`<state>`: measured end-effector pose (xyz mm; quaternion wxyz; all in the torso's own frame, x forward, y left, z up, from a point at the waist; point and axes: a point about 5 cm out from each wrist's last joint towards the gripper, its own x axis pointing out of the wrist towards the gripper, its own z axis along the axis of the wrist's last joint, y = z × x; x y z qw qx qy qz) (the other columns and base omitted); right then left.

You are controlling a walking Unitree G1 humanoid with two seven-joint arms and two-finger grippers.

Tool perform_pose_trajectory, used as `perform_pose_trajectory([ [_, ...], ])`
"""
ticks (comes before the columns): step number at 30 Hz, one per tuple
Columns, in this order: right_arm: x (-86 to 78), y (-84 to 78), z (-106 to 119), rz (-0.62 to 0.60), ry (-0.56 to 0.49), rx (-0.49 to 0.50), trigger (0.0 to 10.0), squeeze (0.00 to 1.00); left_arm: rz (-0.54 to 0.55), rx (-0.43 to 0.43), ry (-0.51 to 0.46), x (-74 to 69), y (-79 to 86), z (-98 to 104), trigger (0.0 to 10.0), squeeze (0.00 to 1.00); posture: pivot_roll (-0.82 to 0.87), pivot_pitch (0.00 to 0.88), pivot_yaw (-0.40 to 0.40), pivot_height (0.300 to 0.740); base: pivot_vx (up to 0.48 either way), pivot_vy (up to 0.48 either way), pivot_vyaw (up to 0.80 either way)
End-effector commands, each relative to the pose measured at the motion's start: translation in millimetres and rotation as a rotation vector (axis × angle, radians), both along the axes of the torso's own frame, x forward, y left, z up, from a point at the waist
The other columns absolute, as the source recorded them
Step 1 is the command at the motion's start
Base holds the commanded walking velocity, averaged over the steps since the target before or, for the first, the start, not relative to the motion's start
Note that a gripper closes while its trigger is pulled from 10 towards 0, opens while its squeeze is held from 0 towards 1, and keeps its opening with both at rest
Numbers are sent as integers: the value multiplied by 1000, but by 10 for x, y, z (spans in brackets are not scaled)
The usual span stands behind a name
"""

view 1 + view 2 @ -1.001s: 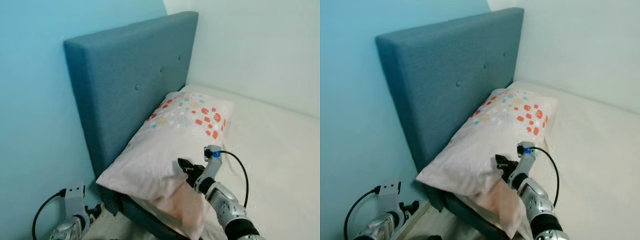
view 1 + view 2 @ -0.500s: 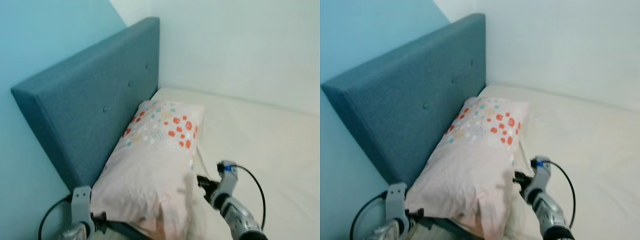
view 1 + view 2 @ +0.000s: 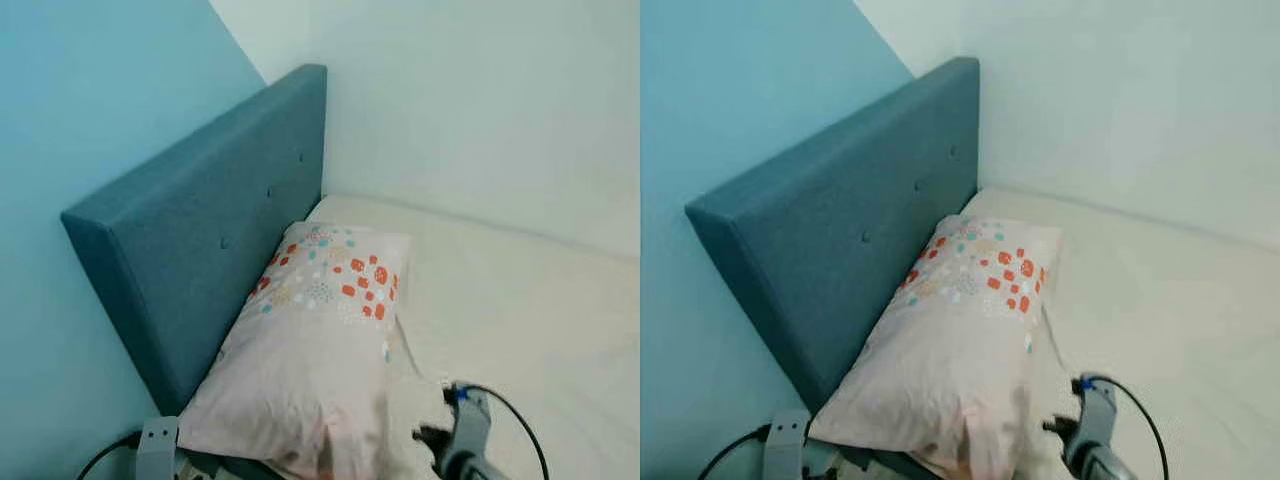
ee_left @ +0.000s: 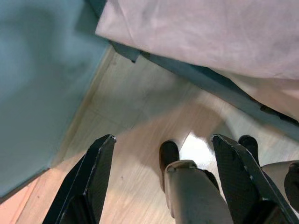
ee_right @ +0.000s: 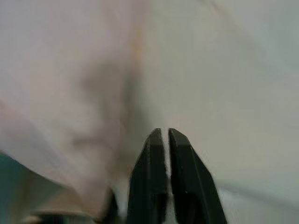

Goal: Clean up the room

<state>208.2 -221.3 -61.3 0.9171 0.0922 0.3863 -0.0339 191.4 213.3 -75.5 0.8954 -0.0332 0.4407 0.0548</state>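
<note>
Pillow (image 3: pixel 320 350) sits against headboard (image 3: pixel 210 250), looks placed; right gripper (image 5: pixel 164 140) clenched empty beside it, left gripper (image 4: pixel 159 154) spread wide over floor (image 4: pixel 140 126); next: find remaining clutter.

Right gripper (image 3: pixel 428 440): arm cut off by frame edge — blurred
Pillow (image 3: pixel 310 370): near end hangs over the mattress edge — cut off

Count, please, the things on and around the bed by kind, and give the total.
Pillow: 1
Headboard: 1
Mattress: 1
Robot hands: 2, left hand and right hand
Total: 5
</note>
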Motion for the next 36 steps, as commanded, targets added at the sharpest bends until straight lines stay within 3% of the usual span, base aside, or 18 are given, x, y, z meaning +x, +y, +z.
perform_pose_trajectory([
  [1,-194,-20,-116,-3,91,-35,10000,631,-6,2,30,-55,-8,-33,10000,475,-66,0,-35,737,0,0,0],
  [3,-283,-22,-164,0,128,-43,10000,631,-1,-4,31,-61,-11,-36,10000,475,-66,0,-35,737,0,0,0],
  [4,-348,-37,-192,-2,144,-59,10000,1000,6,-8,35,-69,-12,-41,10000,1000,-69,0,-36,737,0,0,0],
  [5,-348,-37,-192,-2,144,-59,10000,1000,6,-8,35,-69,-12,-41,10000,1000,-69,0,-36,737,0,0,0],
  [8,-679,-104,-320,-12,256,-133,10000,1000,11,-6,51,-107,-4,-59,10000,1000,-65,0,-43,737,0,0,0],
  [11,-784,-124,-353,-20,290,-145,10000,1000,15,-7,54,-120,-2,-65,10000,1000,-62,0,-45,737,0,0,0],
  [18,-898,-212,-369,-16,327,-167,10000,1000,9,7,75,-188,52,-86,10000,1000,-68,0,-46,737,0,0,0],
  [28,-927,-291,-360,-12,350,-199,10000,1000,-4,-3,91,-225,48,-103,10000,1000,-65,0,-49,737,0,0,0],
  [30,-962,-274,-377,-6,375,-202,10000,439,-12,-6,95,-234,41,-108,10000,1000,-60,0,-49,737,0,0,0],
  [31,-982,-253,-390,-25,384,-180,10000,0,-12,-8,99,-240,38,-112,10000,1000,-61,0,-47,737,0,0,-625],
  [34,-998,-237,-399,-39,392,-161,10000,0,-11,-3,103,-244,42,-113,10000,1000,-61,0,-46,737,0,0,-650],
  [35,-1005,-225,-404,-46,394,-150,10000,0,-4,-2,109,-250,45,-116,10000,0,-62,0,-44,737,0,0,-769],
  [36,-1009,-218,-407,-52,393,-141,10000,0,-1,-3,110,-252,47,-117,10000,0,-63,0,-43,737,0,0,-775],
])
